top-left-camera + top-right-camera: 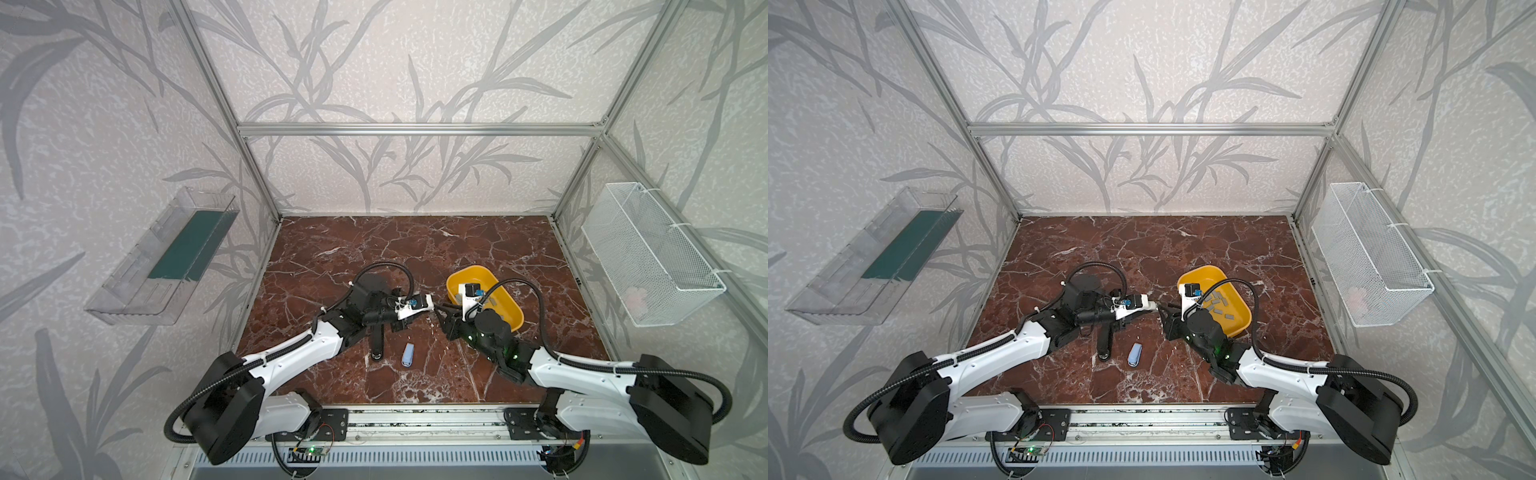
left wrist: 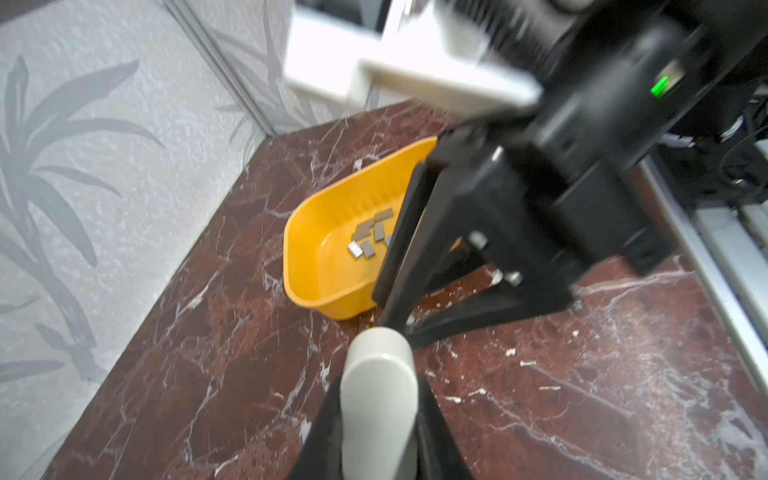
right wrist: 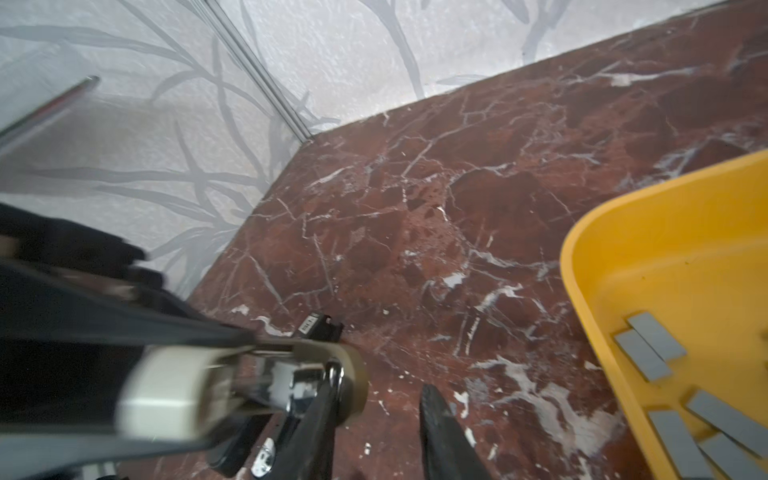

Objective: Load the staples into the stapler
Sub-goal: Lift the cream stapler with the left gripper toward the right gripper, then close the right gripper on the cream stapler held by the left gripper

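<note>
Left gripper [image 2: 380, 424] clamps the pale grey stapler [image 2: 379, 353] while the right gripper [image 3: 380, 382], jaws narrowly parted and empty, meets its metal nose; opening the magazine likely needs a straight, steady pull, the staples [image 3: 648, 353] lying in the yellow tray [image 3: 623, 216] nearby.

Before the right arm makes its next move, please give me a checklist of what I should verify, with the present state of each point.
1. Grip of the left gripper on the pale stapler: ok, shut on it.
2. Staple in the right gripper: not ok, jaws open and empty.
3. Supply of staples: ok, several lie in the yellow tray.
4. Magazine of the pale stapler open: cannot tell, the picture is blurred.
5. Clearance of the right gripper: not ok, one finger seems to touch the pale stapler's metal front.
6. Spare black stapler and blue stapler: ok, both lie on the table, apart from both grippers.
</note>
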Controlling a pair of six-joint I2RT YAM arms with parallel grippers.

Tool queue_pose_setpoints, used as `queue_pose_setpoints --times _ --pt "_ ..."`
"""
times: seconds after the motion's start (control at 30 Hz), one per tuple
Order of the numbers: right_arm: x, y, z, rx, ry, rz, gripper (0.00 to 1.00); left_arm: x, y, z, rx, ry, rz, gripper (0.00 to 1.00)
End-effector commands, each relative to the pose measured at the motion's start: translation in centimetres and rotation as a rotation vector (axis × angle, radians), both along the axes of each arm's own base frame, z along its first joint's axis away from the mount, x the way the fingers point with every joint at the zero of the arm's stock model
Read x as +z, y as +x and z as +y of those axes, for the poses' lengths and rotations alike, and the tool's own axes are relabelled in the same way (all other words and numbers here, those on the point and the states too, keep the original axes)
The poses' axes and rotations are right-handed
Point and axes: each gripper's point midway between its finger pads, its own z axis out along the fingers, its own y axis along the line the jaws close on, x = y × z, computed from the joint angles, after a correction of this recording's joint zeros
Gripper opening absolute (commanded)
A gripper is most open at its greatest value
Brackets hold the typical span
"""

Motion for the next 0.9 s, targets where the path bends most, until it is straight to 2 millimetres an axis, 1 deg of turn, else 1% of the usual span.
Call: queue_pose_setpoints --times 0.0,0.1,0.23,0.3,0.37,0.43,0.5,0.53,0.6,0.7,0.77,0.8,0.87 --pt "-2.1 -0.2 -0.5 -0.020 -0.042 0.030 0.35 6.0 -3.0 -1.0 -0.152 -0.182 -0.120 0.00" --pt "-2.6 -0.1 -0.4 -0.018 -0.046 0.036 0.34 6.7 -3.3 -0.7 -0.155 -0.202 -0.130 0.00" --pt "-1.8 -0.3 -0.3 -0.006 -0.035 0.014 0.34 6.7 -3.2 -0.3 -0.140 -0.197 -0.129 0.00" --pt "-1.0 -0.5 -0.9 -0.014 -0.033 -0.024 0.35 6.6 -2.7 0.0 -0.110 -0.200 -0.120 0.00" --pt "0.3 -0.8 -1.9 -0.027 -0.031 -0.096 0.39 6.5 -1.8 0.7 -0.071 -0.207 -0.098 0.00" --pt "1.9 -1.3 -2.4 -0.009 -0.054 -0.198 0.44 6.6 -1.0 1.4 -0.038 -0.227 -0.063 0.00" --pt "3.8 -1.6 -2.5 0.012 -0.069 -0.312 0.48 6.8 -0.5 1.8 -0.018 -0.258 -0.037 0.00" --pt "4.7 -1.9 -2.3 0.039 -0.070 -0.376 0.51 6.8 -0.5 1.9 -0.014 -0.262 -0.031 0.00" --pt "6.4 -3.2 -1.2 0.137 -0.065 -0.502 0.55 6.7 -0.7 1.9 -0.022 -0.262 -0.015 0.00" --pt "8.6 -6.4 0.8 0.342 -0.045 -0.699 0.62 6.6 -1.2 2.0 -0.040 -0.270 -0.005 0.00" --pt "9.5 -8.1 1.8 0.443 -0.043 -0.796 0.71 6.6 -1.8 2.0 -0.062 -0.277 -0.002 0.00" --pt "9.7 -8.3 1.9 0.456 -0.050 -0.816 0.73 6.6 -2.1 2.0 -0.075 -0.279 0.000 0.00" --pt "10.1 -8.0 2.1 0.449 -0.079 -0.837 0.77 6.5 -3.3 1.9 -0.132 -0.280 0.011 0.00"
